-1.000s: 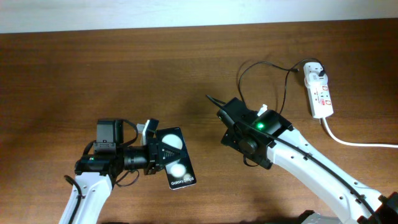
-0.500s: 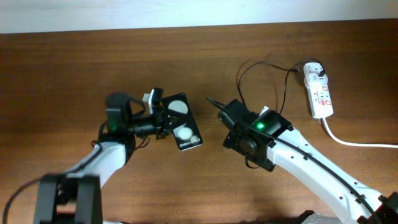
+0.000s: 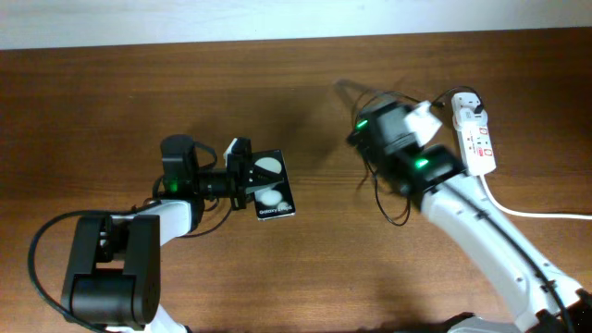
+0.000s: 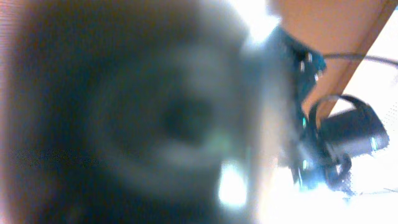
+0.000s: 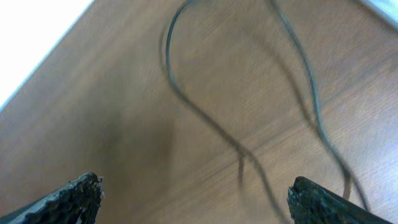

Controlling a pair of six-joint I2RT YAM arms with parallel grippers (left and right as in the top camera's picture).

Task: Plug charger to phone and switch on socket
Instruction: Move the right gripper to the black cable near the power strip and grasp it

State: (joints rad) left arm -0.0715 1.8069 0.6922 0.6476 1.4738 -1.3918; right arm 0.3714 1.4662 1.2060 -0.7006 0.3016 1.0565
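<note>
The phone [image 3: 269,185], black with two white round spots, is at centre left, gripped at its left edge by my left gripper [image 3: 242,172]. The left wrist view is a dark blur filled by something very close. My right gripper [image 3: 356,98] is motion-blurred near the far middle of the table. In the right wrist view it [image 5: 200,200] is wide open and empty above the charger's thin black cable [image 5: 199,109]. The cable also loops beside the right arm [image 3: 396,211]; I cannot make out its plug tip. The white socket [image 3: 478,141] lies at the far right with a white adapter [image 3: 469,104] plugged in.
A thick white cord [image 3: 527,213] runs from the socket off the right edge. The table's far edge meets a white wall [image 3: 185,18]. Bare wood lies between the phone and the right arm.
My left gripper has carried the phone away from the front edge toward the table's middle and turned it. My right arm has swung away from the front edge, toward the table's far middle, over the cable loops.
</note>
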